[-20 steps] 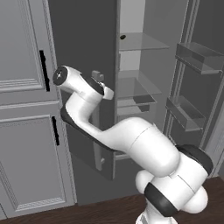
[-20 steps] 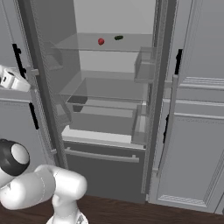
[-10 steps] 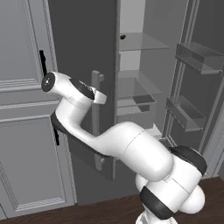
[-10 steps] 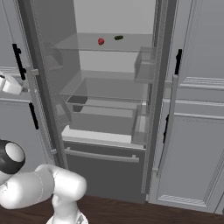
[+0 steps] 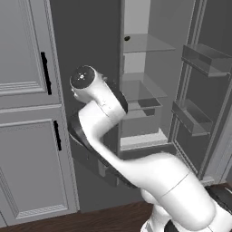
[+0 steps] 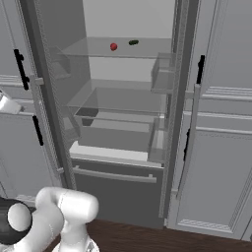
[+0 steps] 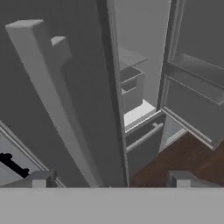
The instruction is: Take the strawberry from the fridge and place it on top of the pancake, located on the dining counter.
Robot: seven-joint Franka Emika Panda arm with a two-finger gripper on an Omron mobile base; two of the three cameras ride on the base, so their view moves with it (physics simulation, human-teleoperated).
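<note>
Left to right: grey cabinets point(image 5: 27, 113) with black handles. The fridge point(image 6: 123, 123) has both doors swung open. Its left door's pale bar handle point(image 7: 57, 105) runs tilted across the hand view, just ahead of the hand point(image 7: 109, 180). The hand is released, its two fingertips point(image 7: 41, 178) wide apart with nothing between them. In the right base view the strawberry point(image 6: 113, 47) sits on the top glass shelf point(image 6: 98, 49), a small dark item point(image 6: 133, 43) just to its right. Lower shelves, a bottom drawer point(image 6: 115, 189), door bins point(image 5: 201, 59) on the right door, wood floor point(image 6: 147, 241).
</note>
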